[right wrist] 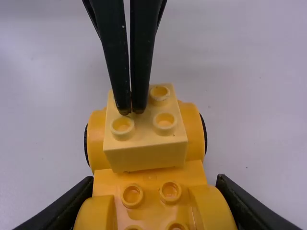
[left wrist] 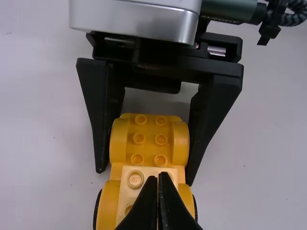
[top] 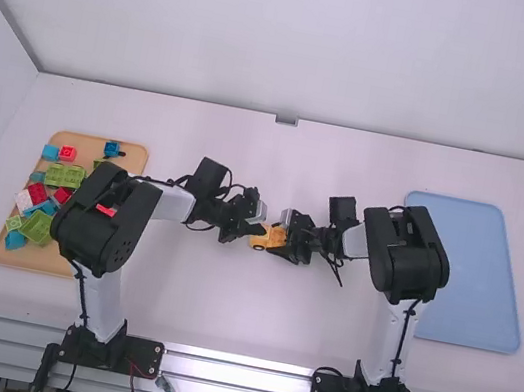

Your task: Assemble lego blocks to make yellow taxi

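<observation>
At nine o'clock, the left gripper [top: 260, 227] had fingers together at the pale block [right wrist: 144, 155]; at three, the right gripper [top: 280, 241] clamped the yellow car [right wrist: 148, 178].

White tabletop [top: 348, 171] | yellow plastic car [top: 262, 241] under left pincer [top: 257, 225] | tan rectangular tray [top: 57, 265] leftward | blue rectangular tray [top: 465, 283] rightward

In the high view, the left hand [top: 261, 224] and right hand [top: 281, 240] partly hide the toy car [top: 259, 241], its studs too small to make out. The left arm [top: 110, 220] covers part of the wooden tray [top: 52, 264]; the right arm [top: 406, 254] covers one side of the blue tray [top: 475, 284]. The left wrist view's bottom edge cuts off the car; fingertips hide some of its pale block [left wrist: 125, 191].
</observation>
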Controlling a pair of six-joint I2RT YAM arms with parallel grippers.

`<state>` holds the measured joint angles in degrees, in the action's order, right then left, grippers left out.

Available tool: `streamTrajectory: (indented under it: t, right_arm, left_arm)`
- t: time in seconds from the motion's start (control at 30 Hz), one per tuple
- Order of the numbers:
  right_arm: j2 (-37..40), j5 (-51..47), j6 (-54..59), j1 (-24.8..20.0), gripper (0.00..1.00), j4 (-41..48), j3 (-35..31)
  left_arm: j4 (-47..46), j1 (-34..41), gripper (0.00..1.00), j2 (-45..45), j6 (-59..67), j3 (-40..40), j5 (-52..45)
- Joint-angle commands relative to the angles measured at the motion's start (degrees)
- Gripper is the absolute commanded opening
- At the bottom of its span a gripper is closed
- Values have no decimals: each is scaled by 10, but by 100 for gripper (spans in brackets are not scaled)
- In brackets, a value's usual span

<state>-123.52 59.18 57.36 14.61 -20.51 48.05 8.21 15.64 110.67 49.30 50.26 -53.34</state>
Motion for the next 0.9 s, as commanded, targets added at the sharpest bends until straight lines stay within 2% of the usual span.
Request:
streamTrajectory:
  t: [0.0,0.2,0.4,0.67,0.87]
  right_arm:
    - [-10,3,-6,-3,57,1,7]
    - [-10,3,-6,-3,57,1,7]
    - [-10,3,-6,-3,57,-1,7]
    - [-10,3,-6,-3,57,-1,9]
    - [-10,3,-6,-3,57,-1,8]
  left_arm:
    - [-7,5,2,20,6,-1,24]
    - [-10,5,2,46,6,-1,45]
    - [-30,5,2,47,7,-1,113]
    - [-94,6,2,47,56,-1,167]
    - [-77,1,2,46,56,0,163]
